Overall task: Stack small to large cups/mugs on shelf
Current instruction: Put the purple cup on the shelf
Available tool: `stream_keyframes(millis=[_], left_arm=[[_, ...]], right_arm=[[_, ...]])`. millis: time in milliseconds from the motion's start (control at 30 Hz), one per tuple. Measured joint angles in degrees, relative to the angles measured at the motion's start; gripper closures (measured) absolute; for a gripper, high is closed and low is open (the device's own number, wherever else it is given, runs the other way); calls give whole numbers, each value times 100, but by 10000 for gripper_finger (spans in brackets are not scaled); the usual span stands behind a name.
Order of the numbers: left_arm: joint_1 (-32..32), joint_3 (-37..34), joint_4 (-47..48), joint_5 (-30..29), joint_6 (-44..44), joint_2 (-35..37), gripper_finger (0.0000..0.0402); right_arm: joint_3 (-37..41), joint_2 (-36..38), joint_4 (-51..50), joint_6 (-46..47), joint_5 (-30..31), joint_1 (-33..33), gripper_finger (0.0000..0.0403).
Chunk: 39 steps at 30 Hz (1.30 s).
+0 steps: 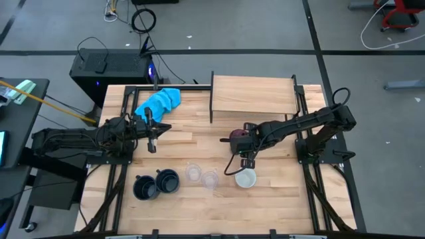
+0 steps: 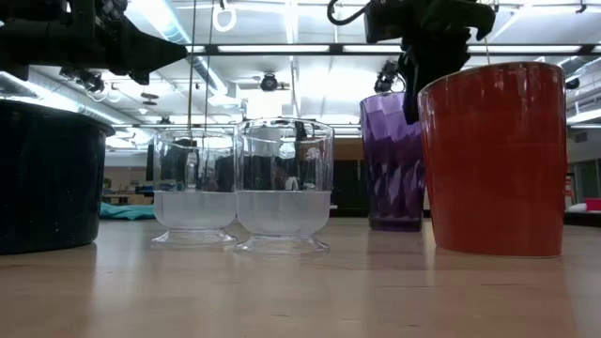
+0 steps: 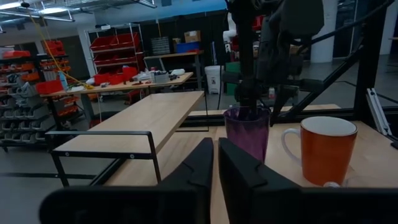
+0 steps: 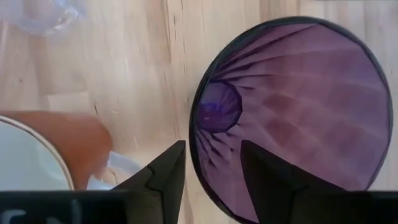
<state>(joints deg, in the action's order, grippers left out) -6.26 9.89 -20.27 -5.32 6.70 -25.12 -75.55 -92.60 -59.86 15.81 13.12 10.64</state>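
Straddling the purple tumbler's (image 4: 292, 112) rim, right tool (image 4: 211, 163) spread, apparently not yet pinching.

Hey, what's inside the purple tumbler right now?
The purple tumbler looks empty: its faceted walls and base show. One finger of the right end effector dips inside its rim, the other stays outside. That finger covers part of the inner wall.

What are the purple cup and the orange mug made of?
Purple cup: probably plastic, possibly glass; translucent, faceted, glossy walls that light passes through. Orange mug: likely glazed ceramic; opaque, shiny orange outside, white inside seen from above.
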Motion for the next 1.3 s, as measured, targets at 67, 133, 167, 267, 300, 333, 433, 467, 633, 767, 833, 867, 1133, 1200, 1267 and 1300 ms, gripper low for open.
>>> stream_keyframes(millis=[67,133,167,267,300,333,433,467,633,767,833,867,1133,1200,1267,1300], left_arm=[[2,1,-2,0,-2,1,364],[1,0,0,0,-1,2,363],[0,0,-1,0,-1,2,362],[2,2,0,0,-2,0,365],[0,0,-2,0,0,0,366],[1,0,-1,0,-2,1,368],[1,1,0,0,-1,2,373],[2,0,0,0,-2,2,373],[2,0,0,0,-2,2,369],[2,0,-1,0,0,1,363],[0,2,0,0,-2,2,361],[1,0,0,0,-2,0,361],[1,2,0,0,-2,1,371],[0,0,0,0,0,2,373],[0,2,-2,0,-2,0,374],[2,0,0,0,0,0,373]], right_arm=[[0,0,58,-55,-2,-1,252],[0,0,77,-95,-4,-1,263],[0,0,90,-98,-4,-8,269],[0,0,92,-98,-8,-31,287],[0,0,92,-98,-7,-44,293],[0,0,90,-99,-7,-51,299],[0,0,93,-114,-9,-81,319],[0,0,97,-126,-18,-86,325],[-78,0,144,-181,-192,-163,361],[-244,0,196,-209,-324,-282,391],[-269,2,270,-223,-399,-348,394],[-269,0,284,-237,-414,-376,392],[-487,-4,359,-202,-653,-462,395],[-692,-4,371,-238,-696,-460,396],[-925,-4,357,-268,-699,-462,393],[-1062,-4,329,-318,-699,-466,391]])
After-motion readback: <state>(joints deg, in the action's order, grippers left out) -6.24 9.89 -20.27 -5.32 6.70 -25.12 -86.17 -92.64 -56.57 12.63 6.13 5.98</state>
